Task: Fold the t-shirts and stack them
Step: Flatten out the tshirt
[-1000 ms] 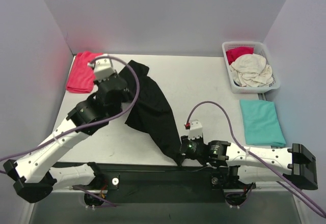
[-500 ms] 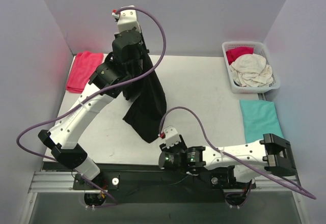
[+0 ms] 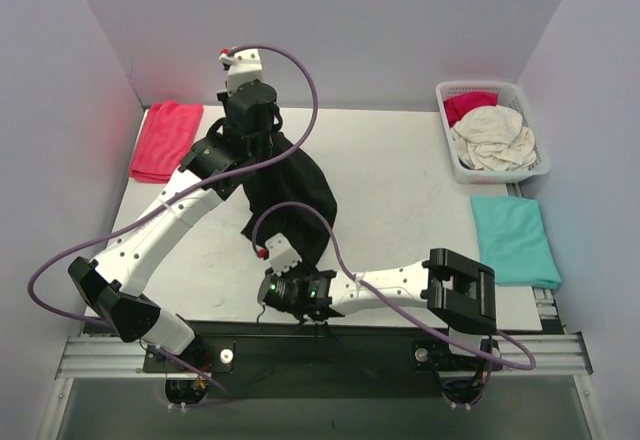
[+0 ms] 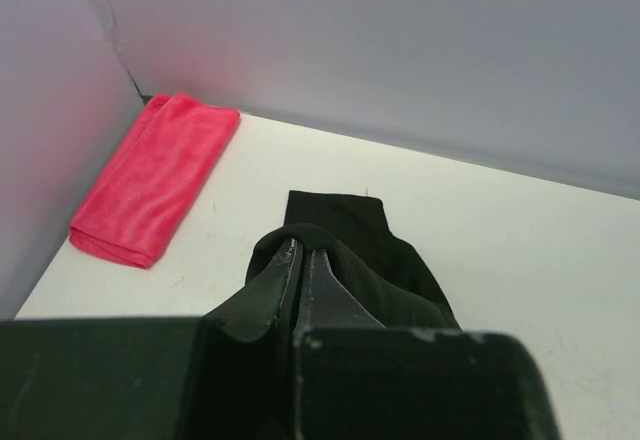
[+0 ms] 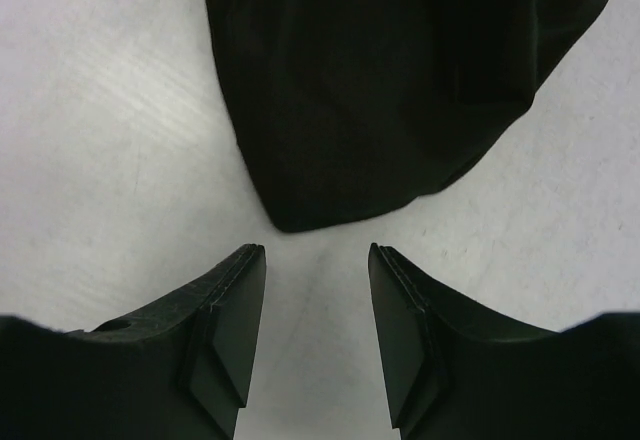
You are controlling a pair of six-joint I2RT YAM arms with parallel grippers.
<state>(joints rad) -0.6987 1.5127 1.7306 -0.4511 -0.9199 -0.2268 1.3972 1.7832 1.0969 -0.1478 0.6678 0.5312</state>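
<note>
My left gripper [image 4: 300, 252] is clamped on a bunched fold of the black t-shirt [image 3: 292, 195], which drapes from it down onto the table [image 3: 400, 160]. My right gripper [image 5: 315, 255] gapes just short of the shirt's lower corner, holding nothing. Closing here I'd likely pinch air or a single layer, and the limp cloth would bunch. It's soft, matte and creased; the tabletop is smooth and pale

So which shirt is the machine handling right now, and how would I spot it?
Look at the middle of the white table, between the folded red shirt at its left edge and the folded teal shirt on the right. The black t-shirt hangs there crumpled from the left pincer, the only dark one.
</note>
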